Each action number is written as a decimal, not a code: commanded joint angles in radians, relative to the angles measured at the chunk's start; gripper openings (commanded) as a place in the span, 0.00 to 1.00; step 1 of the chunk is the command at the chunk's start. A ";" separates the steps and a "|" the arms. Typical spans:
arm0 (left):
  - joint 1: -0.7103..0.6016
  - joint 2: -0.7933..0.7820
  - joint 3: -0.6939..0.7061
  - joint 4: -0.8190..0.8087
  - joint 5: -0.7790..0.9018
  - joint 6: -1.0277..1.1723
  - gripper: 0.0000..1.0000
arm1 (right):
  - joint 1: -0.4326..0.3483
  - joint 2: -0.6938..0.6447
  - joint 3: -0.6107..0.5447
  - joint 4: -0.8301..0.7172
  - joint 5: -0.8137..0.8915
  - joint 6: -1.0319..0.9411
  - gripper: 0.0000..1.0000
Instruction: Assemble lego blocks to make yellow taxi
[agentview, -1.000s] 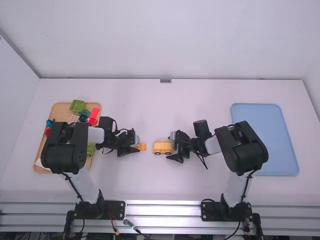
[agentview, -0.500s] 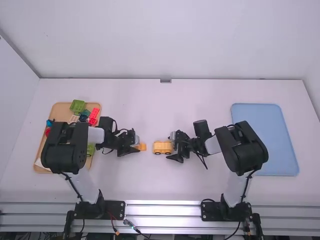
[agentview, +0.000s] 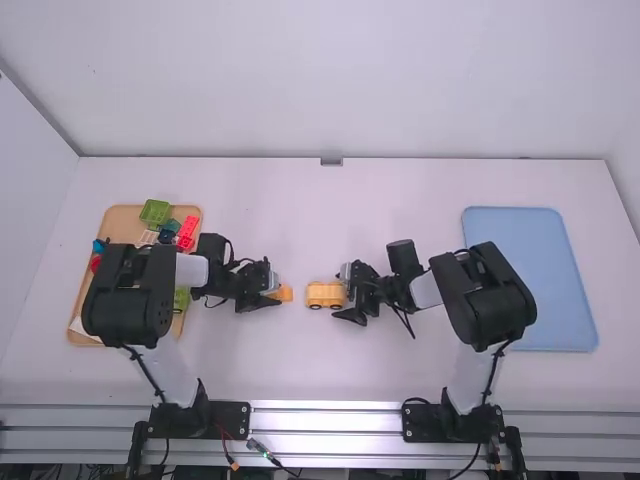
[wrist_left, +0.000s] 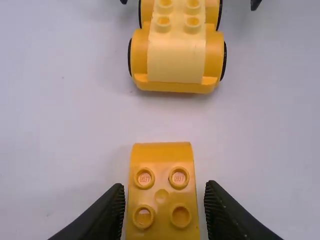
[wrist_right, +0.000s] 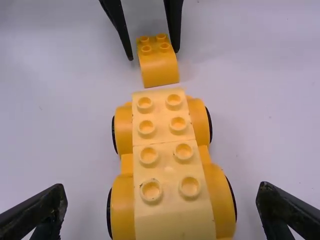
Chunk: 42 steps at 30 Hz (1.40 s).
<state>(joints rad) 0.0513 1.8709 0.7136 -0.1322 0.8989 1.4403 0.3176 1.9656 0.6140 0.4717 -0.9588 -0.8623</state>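
Note:
My left gripper (agentview: 272, 291) is low at the table, left of centre. In the left wrist view this gripper (wrist_left: 165, 192) stands open around an orange-yellow curved four-stud block (wrist_left: 162, 195), with slim gaps beside it. The block (agentview: 286, 294) lies between it and the yellow car body (agentview: 325, 294). My right gripper (agentview: 345, 294) is at the car's right end. Seen from the right wrist, that gripper (wrist_right: 162, 195) is wide open, one finger on each side of the car (wrist_right: 165, 135), touching neither side. The car has black-rimmed wheels and pale yellow studded blocks on top.
A tan tray (agentview: 122, 222) at the left, partly under the left arm, holds green, red, blue and other blocks. A blue tray (agentview: 530, 270) lies at the right, beyond the right arm's elbow.

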 joint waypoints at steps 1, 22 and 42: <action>0.014 0.009 -0.003 -0.006 0.055 0.023 0.43 | -0.003 0.011 0.015 0.000 -0.013 0.010 0.99; 0.008 0.061 -0.034 0.105 0.114 -0.004 0.33 | -0.004 0.011 0.015 0.003 -0.058 0.002 0.99; 0.008 0.061 -0.052 0.126 0.106 -0.005 0.36 | -0.006 0.011 0.015 0.003 -0.058 0.002 0.99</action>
<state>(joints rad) 0.0578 1.9244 0.6720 -0.0051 0.9863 1.4330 0.3149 1.9656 0.6140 0.4755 -1.0000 -0.8627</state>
